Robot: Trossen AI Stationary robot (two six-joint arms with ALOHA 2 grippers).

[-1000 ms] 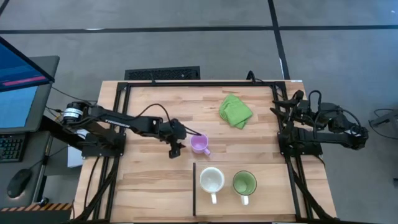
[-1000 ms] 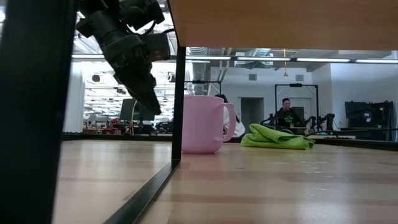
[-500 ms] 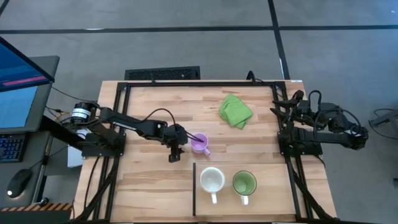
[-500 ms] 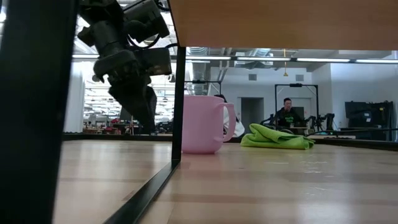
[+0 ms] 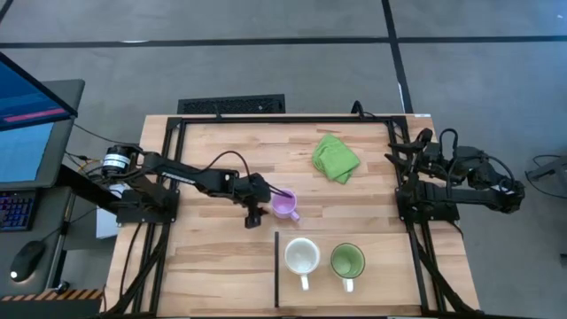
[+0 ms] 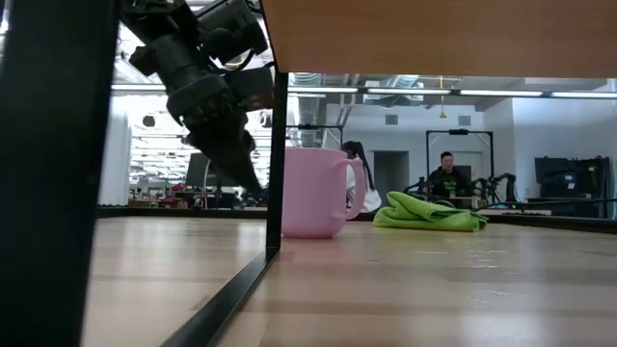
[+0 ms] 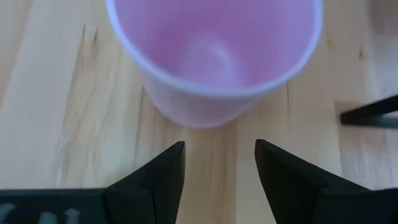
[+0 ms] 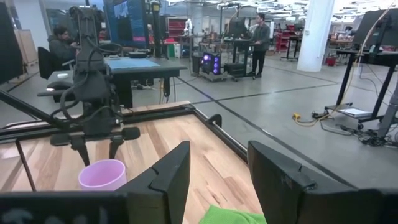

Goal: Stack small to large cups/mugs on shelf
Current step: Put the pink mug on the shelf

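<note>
Fingers of the left tool (image 5: 258, 209) stand apart, poised just beside the light purple mug (image 5: 283, 205), which sits upright mid-counter (image 5: 213, 257), clear of the black strip (image 5: 276, 266). White mug (image 5: 301, 257) and green mug (image 5: 347, 260) stand side by side on the shelf (image 5: 390, 275). Right tool (image 5: 400, 147) waits at the counter's right edge, fingers apart, holding nothing.

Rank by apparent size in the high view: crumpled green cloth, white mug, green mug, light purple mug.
1. Crumpled green cloth, the largest footprint.
2. White mug and green mug: they look alike, so no ranking between them.
3. Light purple mug, slightly smaller, though the left gripper crowds its edge.
</note>
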